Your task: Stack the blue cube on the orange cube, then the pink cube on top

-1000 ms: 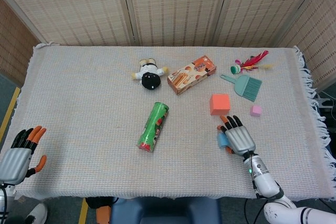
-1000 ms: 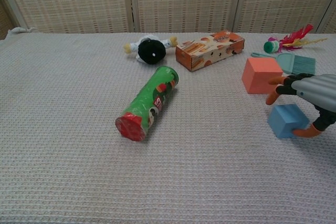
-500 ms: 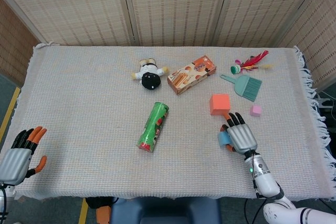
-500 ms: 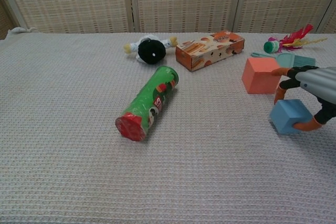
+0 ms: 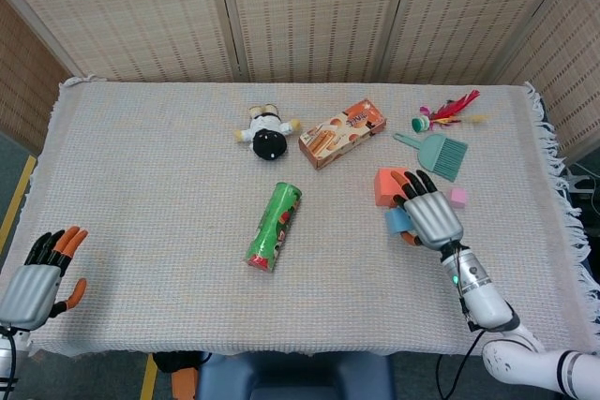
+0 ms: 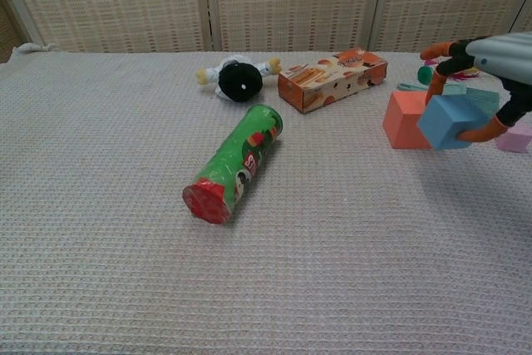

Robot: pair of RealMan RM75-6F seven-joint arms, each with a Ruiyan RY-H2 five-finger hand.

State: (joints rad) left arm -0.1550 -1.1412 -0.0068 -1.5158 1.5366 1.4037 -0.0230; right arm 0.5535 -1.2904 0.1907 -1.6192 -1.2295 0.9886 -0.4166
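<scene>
My right hand (image 5: 430, 217) (image 6: 490, 64) grips the blue cube (image 6: 450, 121) (image 5: 398, 221) and holds it in the air, tilted, just in front of the orange cube (image 6: 405, 120) (image 5: 384, 185). The orange cube rests on the cloth, partly covered by my fingers in the head view. A small pink cube (image 5: 457, 197) (image 6: 515, 137) lies on the cloth to the right of my hand. Off the table's near left corner, my left hand (image 5: 37, 274) hangs with fingers apart and nothing in it.
A green can (image 5: 274, 227) (image 6: 235, 163) lies on its side mid-table. Behind it are a plush toy (image 5: 266, 134), a snack box (image 5: 342, 132) (image 6: 332, 79), a teal brush (image 5: 436, 152) and a feathered toy (image 5: 446, 111). The woven cloth (image 5: 150, 185) covers the table.
My right hand has lifted the blue cube off the cloth and carried it up and back toward the orange cube. The left hand barely moved.
</scene>
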